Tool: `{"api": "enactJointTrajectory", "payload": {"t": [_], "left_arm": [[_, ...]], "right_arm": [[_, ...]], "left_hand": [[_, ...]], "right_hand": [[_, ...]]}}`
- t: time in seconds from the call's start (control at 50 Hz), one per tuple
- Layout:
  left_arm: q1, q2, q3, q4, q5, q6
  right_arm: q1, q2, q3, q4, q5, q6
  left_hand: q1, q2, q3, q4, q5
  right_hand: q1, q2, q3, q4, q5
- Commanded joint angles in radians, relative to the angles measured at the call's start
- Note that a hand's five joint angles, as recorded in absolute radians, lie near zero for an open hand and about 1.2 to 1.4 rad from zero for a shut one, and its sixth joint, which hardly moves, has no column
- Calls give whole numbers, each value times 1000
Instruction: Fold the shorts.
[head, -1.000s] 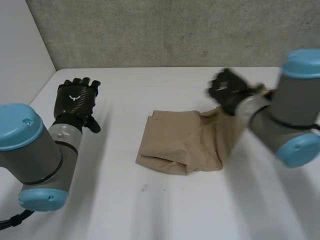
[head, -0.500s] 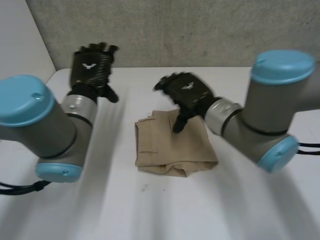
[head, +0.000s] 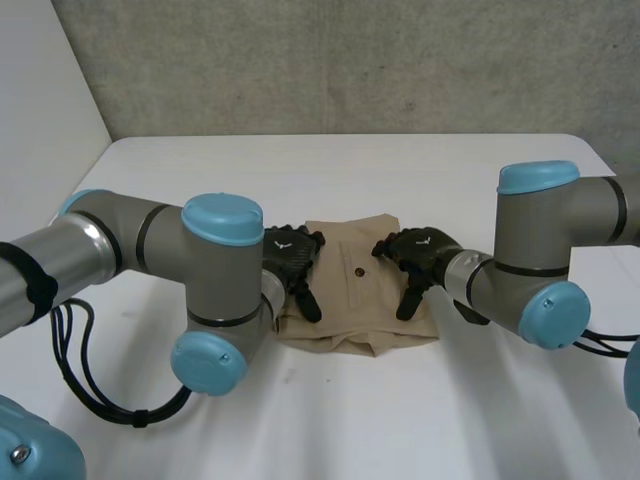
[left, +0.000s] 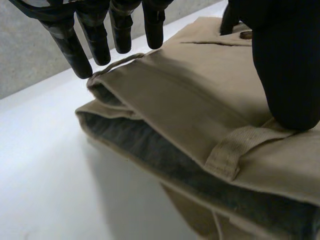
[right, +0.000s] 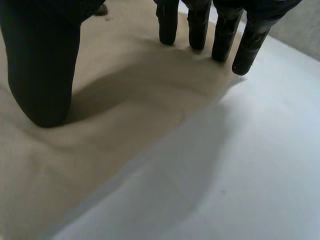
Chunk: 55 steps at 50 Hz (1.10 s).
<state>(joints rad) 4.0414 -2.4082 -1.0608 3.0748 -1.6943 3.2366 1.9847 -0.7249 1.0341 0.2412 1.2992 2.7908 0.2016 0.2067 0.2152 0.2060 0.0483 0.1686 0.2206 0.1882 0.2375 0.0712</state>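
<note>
Shorts folded mid-table, soft, light, thick at waistband, prob. floppy if lifted; L hand flat on left edge, R hand flat on right edge, fingers straight, gripping nothing; best pinch at stacked edges.

Grey tubular left arm and right arm, round light-blue caps; black left hand and right hand, white back emblems.

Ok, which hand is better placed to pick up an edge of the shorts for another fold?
Probably the left hand: its fingertips sit at the layered waistband edge of the shorts, thumb on top. The right hand lies flat on the smooth opposite side.
</note>
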Motion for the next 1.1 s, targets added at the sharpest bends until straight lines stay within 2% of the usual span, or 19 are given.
{"api": "enactJointTrajectory", "payload": {"t": [0.02,0.16,0.2,0.28,0.3,0.36,0.46,0.74,0.82,0.9,0.92,1.0,1.1], "left_arm": [[-4,52,-11,2,-2,3],[1,314,-77,-2,1,2],[11,417,-103,-5,1,2],[89,579,-126,-71,1,-1],[135,639,-125,-124,1,-7],[191,692,-116,-197,4,-24],[295,742,-96,-301,15,-53],[301,773,-133,-306,76,-84],[298,775,-159,-286,76,-86],[298,776,-174,-246,74,-84],[298,776,-180,-234,74,-84],[297,781,-194,-214,76,-83],[294,782,-205,-197,74,-81]], "right_arm": [[3,-82,3,9,11,-20],[-4,-287,40,-13,20,35],[-7,-362,58,-45,54,93],[-38,-507,76,-103,211,159],[-53,-554,70,-99,266,159],[-76,-616,55,-21,321,141],[-87,-628,40,69,315,136],[-79,-628,41,79,310,133],[-76,-623,64,64,258,93],[-72,-571,113,63,119,10],[-66,-533,133,59,56,-25],[-28,-429,161,32,-75,-86],[26,-237,162,-69,-113,-91]], "left_hand": [[12,7,-2,8,-9],[-6,-11,-19,-10,-27],[-20,-25,-34,-25,-42],[-20,-26,-34,-25,-42],[-9,-14,-22,-13,-30],[-6,-11,-19,-10,-27],[-23,-28,-37,-28,-45],[-27,-32,-41,-31,-48],[-27,-32,-41,-31,-48],[-27,-32,-41,-31,-48],[-27,-32,-41,-31,-48],[-27,-32,-41,-31,-48],[-27,-32,-41,-31,-48]], "right_hand": [[6,-46,-14,-63,-71],[6,-46,-14,-63,-71],[6,-46,-14,-63,-71],[6,-46,-14,-63,-71],[6,-46,-14,-63,-71],[6,-46,-14,-63,-71],[6,-46,-14,-63,-71],[6,-46,-14,-63,-71],[6,-46,-14,-63,-71],[6,-46,-14,-63,-71],[6,-46,-14,-63,-71],[6,-46,-14,-63,-71],[6,-46,-14,-63,-71]]}}
